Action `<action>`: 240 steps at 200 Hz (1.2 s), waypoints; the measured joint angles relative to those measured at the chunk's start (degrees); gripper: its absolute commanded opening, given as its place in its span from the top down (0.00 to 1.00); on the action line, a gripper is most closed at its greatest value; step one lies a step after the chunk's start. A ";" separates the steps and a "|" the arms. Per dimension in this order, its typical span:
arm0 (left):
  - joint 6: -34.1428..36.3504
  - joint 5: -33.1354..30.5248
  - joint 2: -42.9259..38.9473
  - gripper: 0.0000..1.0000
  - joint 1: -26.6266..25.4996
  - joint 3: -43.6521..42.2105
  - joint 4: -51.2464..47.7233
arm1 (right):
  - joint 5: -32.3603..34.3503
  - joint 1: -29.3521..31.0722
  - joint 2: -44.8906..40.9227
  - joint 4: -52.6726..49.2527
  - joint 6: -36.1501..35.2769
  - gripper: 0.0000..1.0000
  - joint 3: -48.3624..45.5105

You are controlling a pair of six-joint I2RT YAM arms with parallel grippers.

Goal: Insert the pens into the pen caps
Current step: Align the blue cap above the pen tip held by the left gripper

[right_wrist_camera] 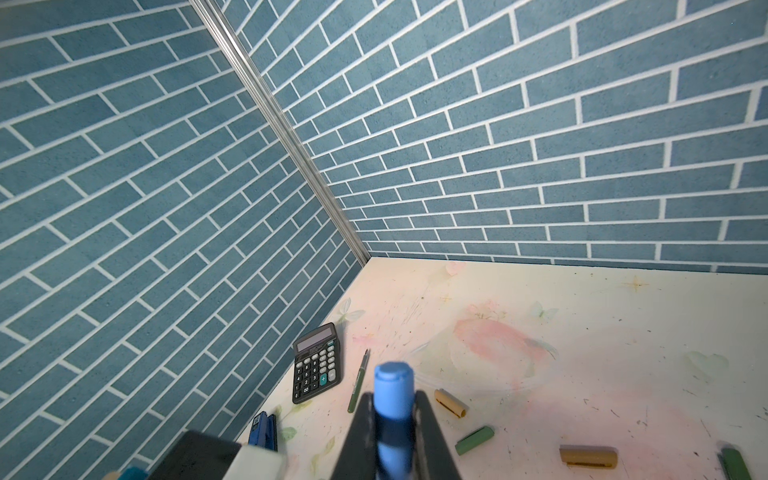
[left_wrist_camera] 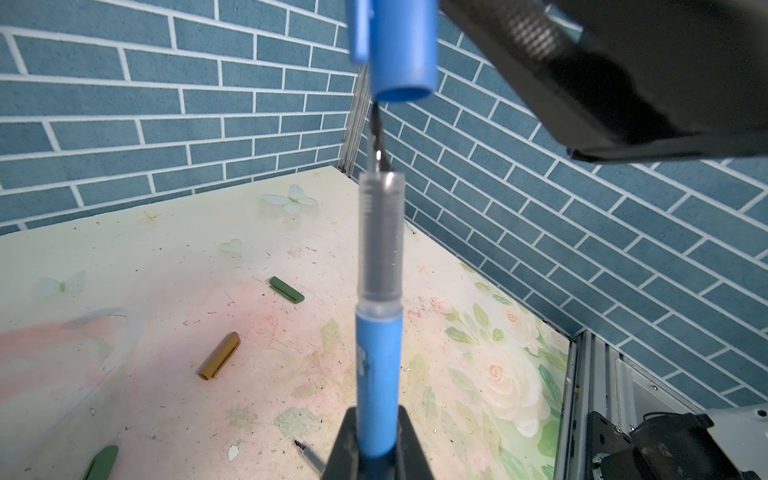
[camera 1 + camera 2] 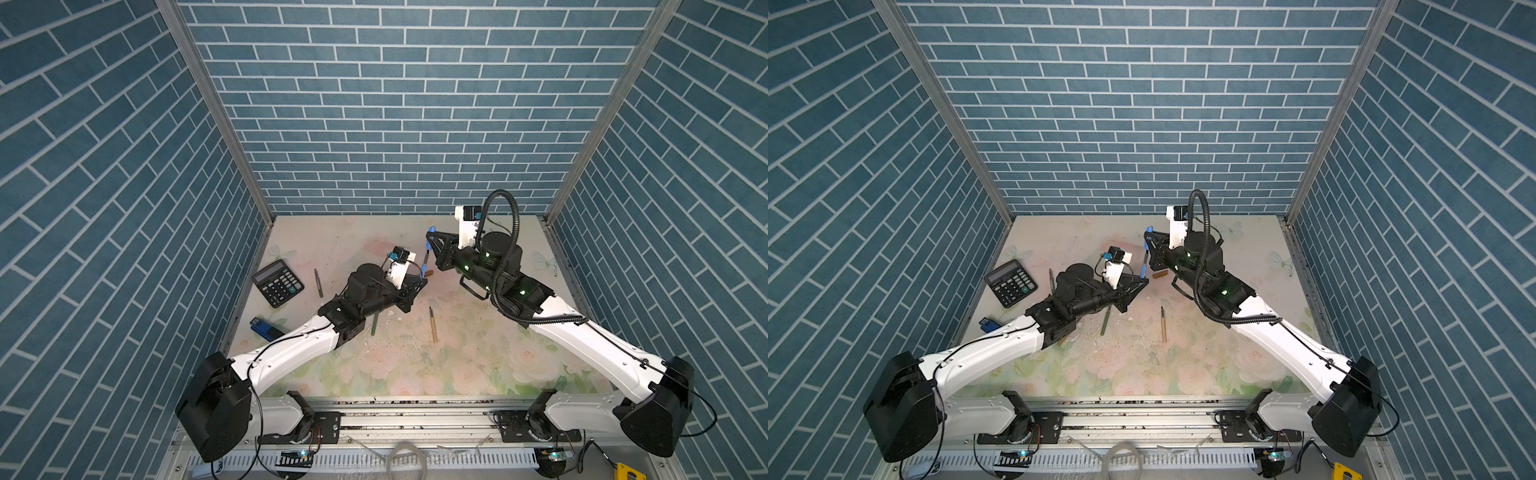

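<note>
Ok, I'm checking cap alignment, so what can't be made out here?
Left wrist view: the blue cap is cut off by the top edge; its rim hides whether the tip of the blue pen is inside.
Right wrist view: the right gripper and the cap's own body hide its mouth; the pen is unseen.
Both top views: the left arm covers part of a green pen; the tip-to-cap gap is too small to judge.

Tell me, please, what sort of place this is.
Probably a robot test booth, not a real room: brick-print panels on aluminium posts, a floral tabletop, and a mounting rail along its front edge.
</note>
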 measured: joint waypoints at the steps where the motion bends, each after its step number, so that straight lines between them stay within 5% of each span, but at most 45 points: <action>1: -0.02 0.00 0.00 1.00 0.00 0.00 0.00 | 0.00 0.00 0.00 0.02 0.00 0.92 0.00; 240: -1.07 1.53 0.00 1.00 0.00 0.00 0.09 | 5.95 0.44 -0.63 1.53 -1.75 0.94 0.85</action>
